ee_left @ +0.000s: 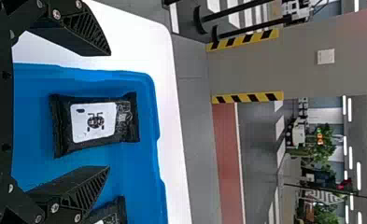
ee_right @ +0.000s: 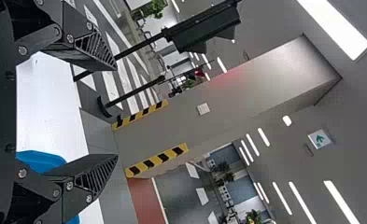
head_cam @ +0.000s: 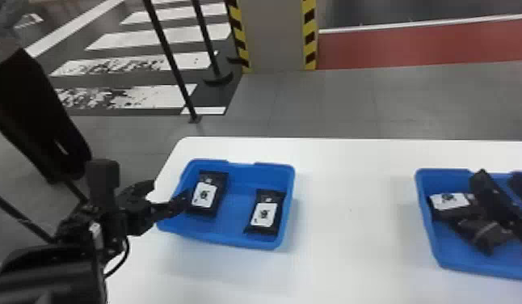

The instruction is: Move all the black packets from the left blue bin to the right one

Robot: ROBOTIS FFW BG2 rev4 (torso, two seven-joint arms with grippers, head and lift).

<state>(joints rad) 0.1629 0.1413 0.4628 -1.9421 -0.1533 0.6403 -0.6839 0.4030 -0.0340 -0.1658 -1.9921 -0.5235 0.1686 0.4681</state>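
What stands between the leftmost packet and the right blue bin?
From the leftmost packet: the other packet, the left bin's right wall, then the right bin's left wall. The right gripper hangs over that bin, possibly in the way.

Open, rectangular blue plastic left bin (head_cam: 232, 220) holding two soft black packets, each with a white printed label facing up. One packet (head_cam: 209, 196) lies toward the left, the other (head_cam: 266, 212) close to the right wall; they are apart, both lengthwise near to far, their far ends slanting right. To the right, well apart, a matching open blue plastic right bin (head_cam: 448, 250) holds a black packet with a white label (head_cam: 450, 201) in its far left part, partly hidden.
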